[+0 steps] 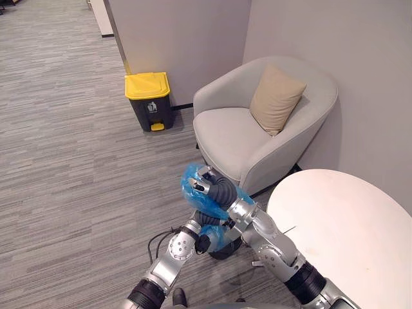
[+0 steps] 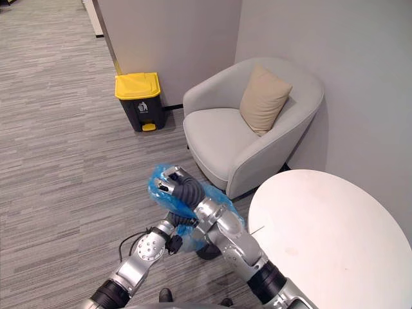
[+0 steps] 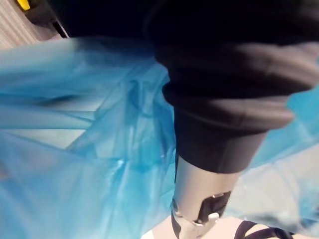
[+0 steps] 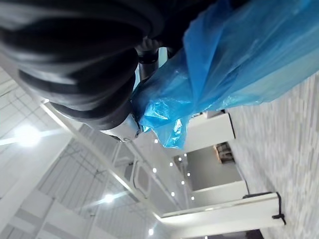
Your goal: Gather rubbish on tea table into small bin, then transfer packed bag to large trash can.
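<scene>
While the right hand (image 1: 207, 184) curled round the blue bag (image 1: 192, 194) in front of the armchair (image 1: 257, 129), the left hand (image 1: 203, 241) sat under the bag, and I could not tell its grip. The yellow-lidded trash can (image 1: 149, 100) stood beside the armchair.

No legible words or numbers noted anywhere; the sole marking is a small white pictogram (image 1: 152, 107) on the dark front of the yellow-lidded trash can (image 1: 147, 85), standing just left of the armchair (image 1: 225, 132), its detail too small to make out.
</scene>
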Motion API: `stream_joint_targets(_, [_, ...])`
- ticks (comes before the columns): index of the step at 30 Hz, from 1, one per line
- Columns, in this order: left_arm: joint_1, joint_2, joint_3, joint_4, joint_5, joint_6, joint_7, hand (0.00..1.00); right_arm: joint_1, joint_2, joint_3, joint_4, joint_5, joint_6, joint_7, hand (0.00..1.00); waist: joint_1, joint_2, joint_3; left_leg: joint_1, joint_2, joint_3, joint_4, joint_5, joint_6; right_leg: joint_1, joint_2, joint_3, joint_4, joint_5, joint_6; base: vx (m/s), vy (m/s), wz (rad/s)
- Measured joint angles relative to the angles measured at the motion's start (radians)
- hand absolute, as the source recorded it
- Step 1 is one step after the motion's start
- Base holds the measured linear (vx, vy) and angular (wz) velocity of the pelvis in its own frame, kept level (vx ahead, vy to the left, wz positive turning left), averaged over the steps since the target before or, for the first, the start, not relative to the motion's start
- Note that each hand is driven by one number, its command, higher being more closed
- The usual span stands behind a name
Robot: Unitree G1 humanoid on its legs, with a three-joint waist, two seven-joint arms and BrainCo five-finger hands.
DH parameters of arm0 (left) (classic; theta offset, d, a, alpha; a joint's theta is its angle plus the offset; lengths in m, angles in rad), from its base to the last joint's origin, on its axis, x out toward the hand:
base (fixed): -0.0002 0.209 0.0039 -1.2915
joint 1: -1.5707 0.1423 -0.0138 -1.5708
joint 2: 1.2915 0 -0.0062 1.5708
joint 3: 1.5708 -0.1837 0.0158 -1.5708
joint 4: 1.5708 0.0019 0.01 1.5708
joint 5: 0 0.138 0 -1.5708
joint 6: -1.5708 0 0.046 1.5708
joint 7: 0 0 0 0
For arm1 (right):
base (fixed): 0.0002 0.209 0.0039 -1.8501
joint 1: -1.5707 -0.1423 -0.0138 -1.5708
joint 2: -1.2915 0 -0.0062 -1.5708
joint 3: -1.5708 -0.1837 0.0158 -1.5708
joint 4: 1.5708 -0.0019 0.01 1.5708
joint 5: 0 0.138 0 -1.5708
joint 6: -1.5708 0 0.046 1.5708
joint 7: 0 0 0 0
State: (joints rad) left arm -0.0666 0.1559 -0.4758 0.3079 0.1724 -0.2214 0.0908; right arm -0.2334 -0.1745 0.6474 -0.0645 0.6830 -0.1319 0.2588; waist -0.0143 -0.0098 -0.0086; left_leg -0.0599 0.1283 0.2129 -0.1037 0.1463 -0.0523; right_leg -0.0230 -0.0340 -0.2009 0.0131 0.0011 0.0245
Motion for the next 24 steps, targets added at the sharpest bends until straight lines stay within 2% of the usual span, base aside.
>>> stream_joint_targets(2, [-0.007,-0.003,-0.001,0.004,0.031,0.002,0.021,0.00,-0.003,0.003,0.011,0.000,0.018,0.002,-0.002,1.00,0.002,0.000,0.000,0.000,0.000,-0.001,0.000,0.001,-0.001,0.001,0.000,0.000,0.000,0.000,0.000,0.00,0.000,0.00])
stream_joint_targets(3, [-0.017,-0.005,-0.002,0.015,0.042,0.003,0.027,1.00,-0.006,0.003,0.020,0.000,0.019,0.002,-0.004,1.00,0.002,0.000,0.000,0.000,0.000,-0.001,0.000,0.001,-0.001,0.001,0.000,-0.001,0.000,0.000,0.000,0.00,0.000,0.00])
stream_joint_targets(9, [-0.075,-0.013,-0.028,0.068,0.120,0.019,0.055,1.00,-0.021,0.003,0.047,0.005,0.024,0.003,-0.035,1.00,0.002,0.000,0.000,0.000,0.006,-0.002,0.000,0.004,-0.005,0.001,0.004,-0.001,0.000,0.003,-0.004,0.00,0.000,0.00])
stream_joint_targets(17, [-0.105,-0.014,-0.038,0.095,0.111,0.018,0.065,1.00,-0.043,0.003,0.061,0.011,0.035,0.003,-0.041,1.00,0.001,0.000,0.000,-0.003,0.018,-0.002,0.000,0.009,-0.013,0.002,0.019,-0.002,-0.013,0.011,-0.015,0.00,0.000,0.00])
stream_joint_targets(23, [-0.105,-0.014,-0.031,0.094,0.059,0.018,0.064,1.00,-0.042,0.003,0.059,0.012,0.030,0.003,-0.038,1.00,0.000,0.000,0.000,-0.003,0.022,-0.002,0.000,0.009,-0.013,0.002,0.022,-0.001,-0.015,0.011,-0.016,0.00,0.000,0.00])
stream_joint_targets(24, [-0.104,-0.014,-0.029,0.094,0.053,0.018,0.063,1.00,-0.042,0.003,0.057,0.012,0.025,0.003,-0.038,0.00,0.000,0.000,0.000,-0.004,0.022,-0.002,0.000,0.009,-0.013,0.002,0.022,-0.001,-0.015,0.011,-0.016,0.00,0.000,0.00])
